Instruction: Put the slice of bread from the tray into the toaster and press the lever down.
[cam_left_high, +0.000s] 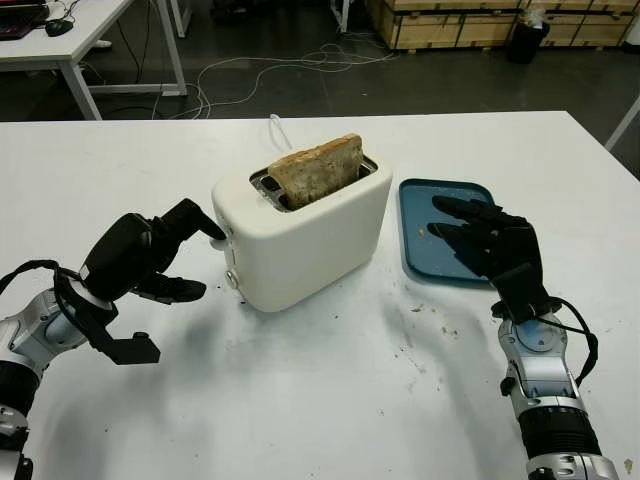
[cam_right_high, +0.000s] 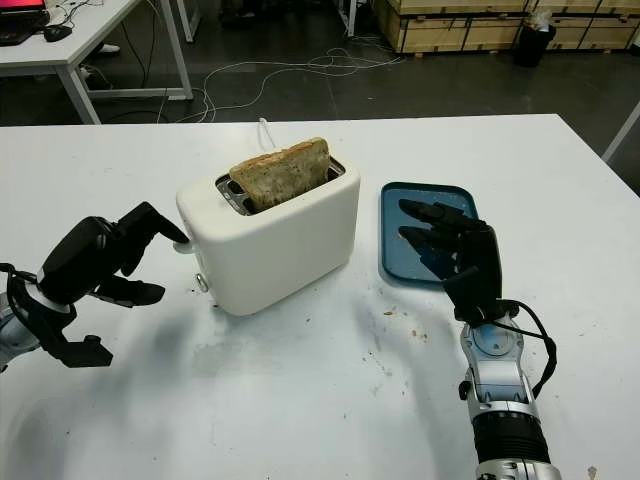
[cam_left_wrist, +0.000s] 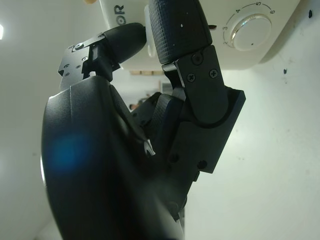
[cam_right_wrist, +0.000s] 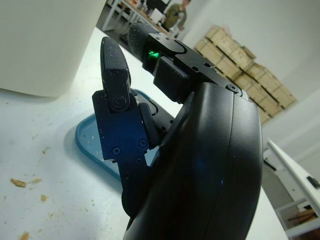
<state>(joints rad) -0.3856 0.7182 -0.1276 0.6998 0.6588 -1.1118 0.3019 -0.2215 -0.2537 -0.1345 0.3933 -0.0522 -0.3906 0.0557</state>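
Observation:
A white toaster (cam_left_high: 300, 240) stands mid-table with a slice of bread (cam_left_high: 315, 170) upright in its slot, the top half sticking out. My left hand (cam_left_high: 207, 260) is at the toaster's left end, fingers curled, with the upper fingertips touching the white lever (cam_left_high: 222, 234); the thumb hangs lower, off the toaster. In the left wrist view the lever (cam_left_wrist: 149, 35) shows between two fingertips beside the dial (cam_left_wrist: 248, 31). My right hand (cam_left_high: 445, 215) is open above the blue tray (cam_left_high: 425, 190), which has no bread on it.
Crumbs (cam_left_high: 430, 320) lie on the white table in front of the tray. A white cable (cam_left_high: 275, 125) runs off behind the toaster. Beyond the table's far edge are floor cables, another desk and wooden crates.

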